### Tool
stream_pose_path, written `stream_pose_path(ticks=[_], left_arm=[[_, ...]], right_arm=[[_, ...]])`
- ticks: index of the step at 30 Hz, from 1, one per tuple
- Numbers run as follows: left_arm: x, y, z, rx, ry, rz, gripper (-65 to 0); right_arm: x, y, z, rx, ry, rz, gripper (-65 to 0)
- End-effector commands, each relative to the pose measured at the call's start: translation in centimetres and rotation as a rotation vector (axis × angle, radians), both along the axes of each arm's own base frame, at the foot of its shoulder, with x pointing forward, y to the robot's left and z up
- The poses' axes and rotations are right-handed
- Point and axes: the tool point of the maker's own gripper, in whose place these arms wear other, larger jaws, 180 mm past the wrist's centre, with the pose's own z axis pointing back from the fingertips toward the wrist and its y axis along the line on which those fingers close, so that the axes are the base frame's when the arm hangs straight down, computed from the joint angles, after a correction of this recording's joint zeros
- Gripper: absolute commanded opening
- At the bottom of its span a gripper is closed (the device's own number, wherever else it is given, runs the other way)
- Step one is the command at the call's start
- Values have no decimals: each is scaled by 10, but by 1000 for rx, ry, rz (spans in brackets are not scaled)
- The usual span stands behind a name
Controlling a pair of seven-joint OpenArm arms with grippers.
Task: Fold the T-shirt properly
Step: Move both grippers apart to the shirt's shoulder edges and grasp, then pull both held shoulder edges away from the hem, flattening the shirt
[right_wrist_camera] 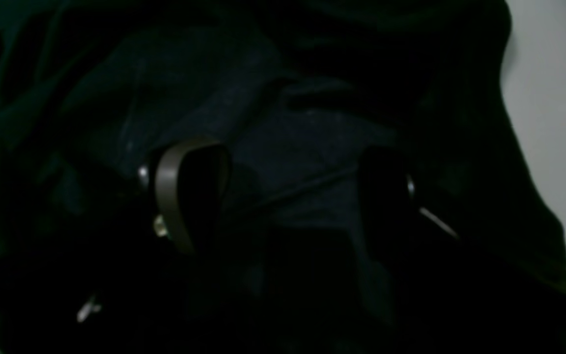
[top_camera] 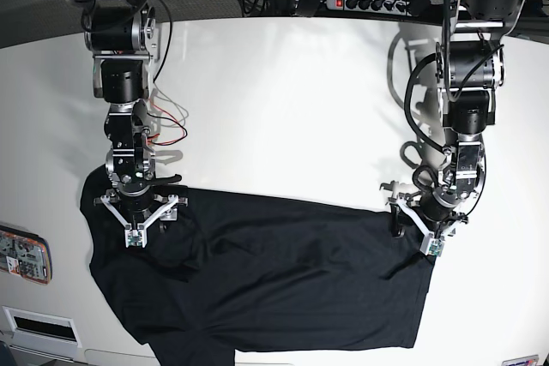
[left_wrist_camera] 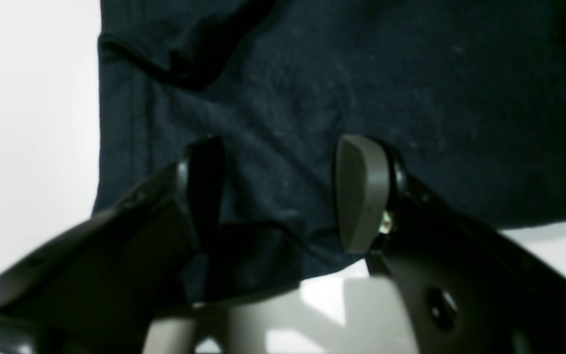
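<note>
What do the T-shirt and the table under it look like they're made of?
T-shirt: looks like soft black knit cloth, matte; it wrinkles and drapes in folds, with faint lint showing in the left wrist view. Table: a smooth white hard surface, slightly glossy; probably laminate, though I can't tell for sure.

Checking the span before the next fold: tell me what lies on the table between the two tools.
Only the T-shirt. In the base view its black cloth runs unbroken from the right tool to the left tool, with bare white table behind it.

White table (top_camera: pixel 283 109), a black T-shirt
</note>
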Motion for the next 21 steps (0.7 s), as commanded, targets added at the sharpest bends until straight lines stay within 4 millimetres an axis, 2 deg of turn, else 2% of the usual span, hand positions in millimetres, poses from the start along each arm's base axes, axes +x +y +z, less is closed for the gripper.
stream_pose_path(ticks=[1, 3, 7, 12, 14, 16, 17, 21], left_arm=[[-6, 8, -9, 31, 65, 2, -323], [-12, 9, -18, 32, 104, 6, -323], [-19, 10, -27, 44, 158, 5, -323], [-25, 13, -32, 56, 196, 7, -324], [-42, 24, -44, 74, 239, 15, -324], [-55, 24, -52, 84, 248, 5, -324], [-61, 23, -54, 90, 248, -3, -324], [-86, 17, -61, 128, 262, -42, -324]], right_arm=[[3, -4, 4, -10, 6, 9, -206], [-13, 5, -13, 13, 62, 53, -206], [-35, -2, -29, 146, 70, -34, -206], [-75, -1, -61, 156, 156, -43, -207], [-94, -1, -74, 155, 195, -46, -207], [-111, -1, -84, 154, 225, -48, -207], [-114, 0, -85, 153, 226, -45, -207], [-104, 1, -64, 138, 161, -27, -207]])
